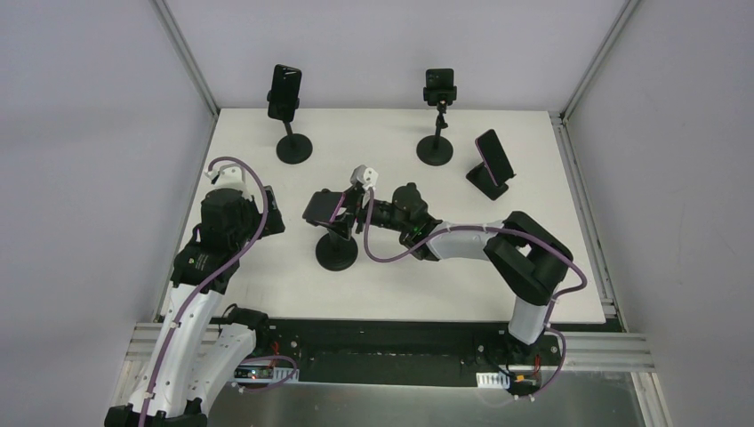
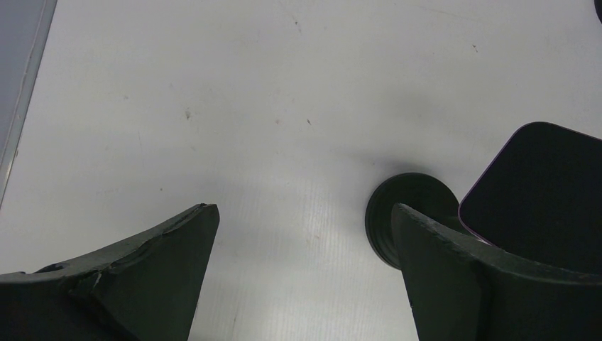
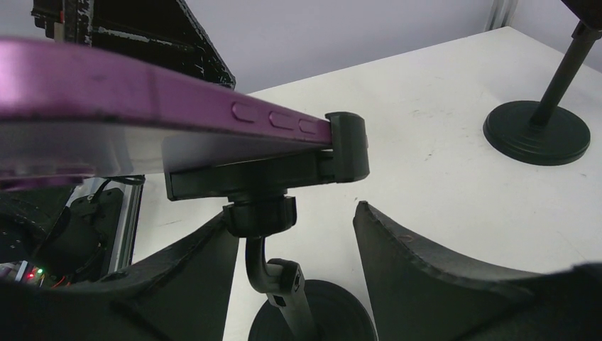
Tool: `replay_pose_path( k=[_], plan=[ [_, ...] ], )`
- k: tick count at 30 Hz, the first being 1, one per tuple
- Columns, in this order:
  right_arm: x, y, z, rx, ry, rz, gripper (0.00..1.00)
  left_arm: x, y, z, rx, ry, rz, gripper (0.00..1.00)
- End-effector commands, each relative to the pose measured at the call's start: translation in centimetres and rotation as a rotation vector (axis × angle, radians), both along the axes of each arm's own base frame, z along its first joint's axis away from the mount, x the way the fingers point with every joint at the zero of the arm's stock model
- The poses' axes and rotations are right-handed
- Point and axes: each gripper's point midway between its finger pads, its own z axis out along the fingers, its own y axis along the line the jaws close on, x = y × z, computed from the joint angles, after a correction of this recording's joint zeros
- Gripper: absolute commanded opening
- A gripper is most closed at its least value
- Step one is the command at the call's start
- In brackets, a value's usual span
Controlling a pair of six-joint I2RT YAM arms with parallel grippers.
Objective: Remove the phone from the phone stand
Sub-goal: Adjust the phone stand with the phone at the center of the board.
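A purple phone (image 1: 322, 209) lies tilted in the clamp of a black phone stand (image 1: 338, 252) near the table's middle. In the right wrist view the phone's edge (image 3: 142, 92) runs across the top, held by the stand's clamp (image 3: 348, 145) above the neck (image 3: 266, 263). My right gripper (image 3: 294, 241) straddles that neck just under the phone. Its left finger is close against the ball joint and its right finger (image 3: 426, 270) stands apart. My left gripper (image 2: 305, 234) hangs open over bare table left of the stand's base (image 2: 397, 206), the phone's corner (image 2: 539, 192) beside its right finger.
Two taller stands with phones stand at the back, one left (image 1: 285, 89) and one middle (image 1: 439, 89). A third phone leans on a low stand (image 1: 493, 160) at the right. The left table edge and rail (image 2: 21, 106) lie near the left gripper.
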Motion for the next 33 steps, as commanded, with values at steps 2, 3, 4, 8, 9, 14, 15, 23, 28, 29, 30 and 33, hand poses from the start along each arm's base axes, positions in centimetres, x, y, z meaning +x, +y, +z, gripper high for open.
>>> replay_pose_path(
  k=[2, 3, 4, 8, 9, 14, 15, 23, 28, 29, 30, 33],
  plan=[
    [0.0, 1.1, 3.8, 0.097, -0.087, 0.031, 0.63, 0.2, 0.1, 0.1, 0.012, -0.015, -0.011, 0.98],
    [-0.1, 1.2, 3.8, 0.098, -0.087, 0.035, 0.63, 0.3, 0.1, 0.2, 0.012, -0.015, -0.012, 0.98],
    [-0.1, 1.3, 3.9, 0.099, -0.086, 0.038, 0.63, 0.3, 0.1, 0.1, 0.012, -0.015, -0.012, 0.98],
    [-0.4, 1.7, 4.3, 0.107, -0.089, 0.051, 0.57, 0.3, 0.1, 0.0, 0.011, -0.012, -0.012, 0.98],
    [-0.4, 1.7, 4.4, 0.109, -0.089, 0.052, 0.54, 0.3, 0.1, 0.1, 0.012, -0.014, -0.013, 0.98],
    [-0.8, 1.6, 5.0, 0.112, -0.072, 0.061, 0.43, 0.3, 0.0, 0.1, 0.01, -0.011, -0.014, 0.98],
    [-0.9, 1.6, 5.1, 0.109, -0.065, 0.059, 0.4, 0.3, 0.0, 0.1, 0.01, -0.013, -0.015, 0.98],
    [-0.9, 1.1, 5.3, 0.049, 0.032, 0.016, 0.12, 0.3, 0.2, 0.2, 0.014, -0.015, -0.009, 0.98],
    [-0.6, 0.3, 6.7, 0.046, 0.099, -0.045, 0.0, 0.3, 0.2, 0.3, 0.014, -0.019, -0.005, 0.98],
    [-0.5, 0.2, 6.6, 0.034, 0.116, -0.054, 0.0, 0.3, 0.2, 0.3, 0.014, -0.02, -0.004, 0.98],
    [-0.5, 0.1, 6.8, 0.024, 0.126, -0.06, 0.0, 0.3, 0.2, 0.3, 0.014, -0.018, -0.005, 0.98],
    [-0.5, -0.3, 6.8, -0.007, 0.152, -0.076, 0.0, 0.4, 0.2, 0.3, 0.011, -0.019, -0.006, 0.98]
  ],
)
